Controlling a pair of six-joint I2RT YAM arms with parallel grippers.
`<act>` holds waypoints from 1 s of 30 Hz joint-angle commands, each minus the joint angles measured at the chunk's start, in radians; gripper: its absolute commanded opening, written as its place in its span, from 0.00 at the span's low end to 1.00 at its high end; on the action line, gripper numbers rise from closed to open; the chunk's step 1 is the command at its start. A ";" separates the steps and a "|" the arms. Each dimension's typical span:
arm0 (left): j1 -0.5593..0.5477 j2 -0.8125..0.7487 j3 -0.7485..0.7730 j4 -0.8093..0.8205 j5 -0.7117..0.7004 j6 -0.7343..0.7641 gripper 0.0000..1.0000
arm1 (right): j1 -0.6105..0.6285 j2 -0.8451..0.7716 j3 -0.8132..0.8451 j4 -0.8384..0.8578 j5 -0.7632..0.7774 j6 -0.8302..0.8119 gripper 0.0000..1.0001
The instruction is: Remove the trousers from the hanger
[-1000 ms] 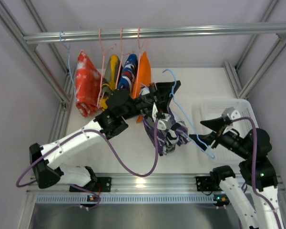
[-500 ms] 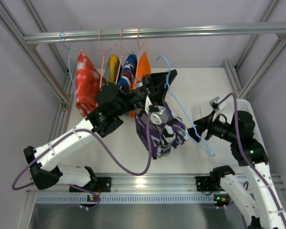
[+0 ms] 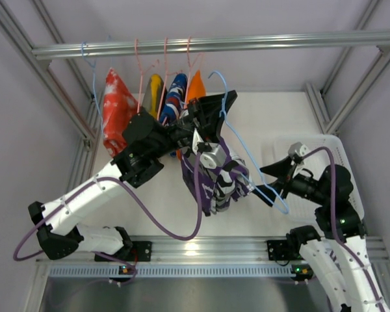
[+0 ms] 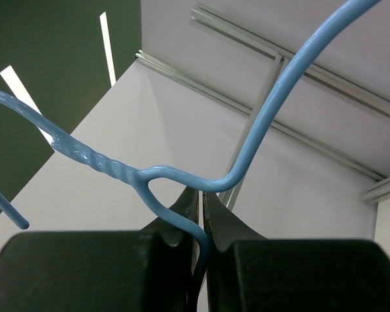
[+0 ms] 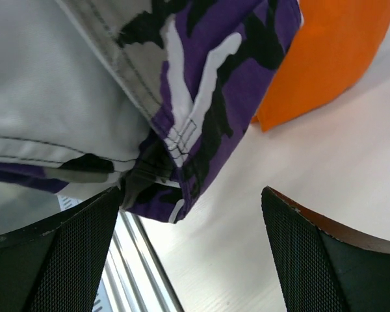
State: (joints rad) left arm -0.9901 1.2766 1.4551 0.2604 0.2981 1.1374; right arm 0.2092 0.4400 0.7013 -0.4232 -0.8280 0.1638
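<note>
Camouflage trousers [image 3: 216,182] hang lengthwise down from the blue hanger [image 4: 110,166] over the worktop's [image 3: 273,117] middle. Left fingers [image 4: 224,224] clamp the hanger's wire; right fingers [image 5: 299,240] stand apart just beside the hem.

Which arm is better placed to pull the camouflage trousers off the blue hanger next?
Right: the right hand is open, with the lower edge of the camouflage trousers just ahead of it. The left hand is shut on the blue hanger, holding it up, so it is not free.
</note>
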 commanded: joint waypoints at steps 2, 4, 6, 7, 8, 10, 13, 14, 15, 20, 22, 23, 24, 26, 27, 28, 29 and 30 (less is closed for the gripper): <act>0.001 -0.039 0.088 0.131 -0.001 0.056 0.00 | 0.006 -0.043 0.004 0.130 -0.103 -0.073 0.89; 0.002 -0.028 0.091 0.125 0.003 0.071 0.00 | 0.006 -0.046 0.038 0.088 -0.158 -0.138 0.92; 0.001 -0.020 0.103 0.111 0.004 0.078 0.00 | 0.006 -0.066 0.061 0.040 -0.186 -0.224 0.96; 0.001 -0.013 0.106 0.105 0.004 0.082 0.00 | 0.006 -0.076 0.076 0.025 -0.194 -0.239 0.99; 0.002 -0.007 0.108 0.102 0.006 0.085 0.00 | 0.006 -0.087 0.081 0.008 -0.197 -0.236 0.99; 0.004 -0.003 0.091 0.108 0.012 0.097 0.00 | 0.006 -0.110 0.105 -0.015 -0.210 -0.234 0.99; 0.004 0.000 0.061 0.126 0.030 0.105 0.00 | 0.007 -0.110 0.135 -0.011 -0.178 -0.204 0.99; 0.004 0.003 0.056 0.131 0.032 0.107 0.00 | 0.006 -0.107 0.139 0.015 -0.162 -0.123 0.99; 0.004 0.004 0.054 0.129 0.033 0.108 0.00 | 0.006 -0.092 0.144 0.076 -0.157 -0.089 0.99; 0.004 0.029 0.065 0.138 0.030 0.108 0.00 | 0.006 -0.026 0.156 0.208 -0.120 0.056 0.99; 0.004 0.036 0.073 0.138 0.035 0.105 0.00 | 0.007 -0.003 0.152 0.221 -0.089 0.062 0.99; 0.004 0.036 0.077 0.138 0.036 0.107 0.00 | 0.006 0.012 0.150 0.225 -0.086 0.075 0.99; 0.004 0.040 0.080 0.137 0.036 0.107 0.00 | 0.006 0.017 0.144 0.245 -0.088 0.097 1.00; 0.004 0.046 0.088 0.131 0.033 0.108 0.00 | 0.007 0.023 0.118 0.342 -0.109 0.179 0.99; 0.004 0.047 0.088 0.131 0.033 0.108 0.00 | 0.007 0.025 0.107 0.375 -0.109 0.198 0.99; 0.005 0.049 0.090 0.131 0.036 0.107 0.00 | 0.012 0.026 0.099 0.392 -0.090 0.203 0.99; 0.004 0.050 0.091 0.131 0.038 0.108 0.00 | 0.016 0.037 0.096 0.391 -0.080 0.192 0.98; 0.004 0.052 0.091 0.134 0.039 0.105 0.00 | 0.019 0.042 0.098 0.379 -0.073 0.177 0.98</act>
State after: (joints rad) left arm -0.9894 1.3525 1.4773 0.2237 0.3168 1.2037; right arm 0.2100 0.4675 0.8066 -0.1745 -0.9237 0.3046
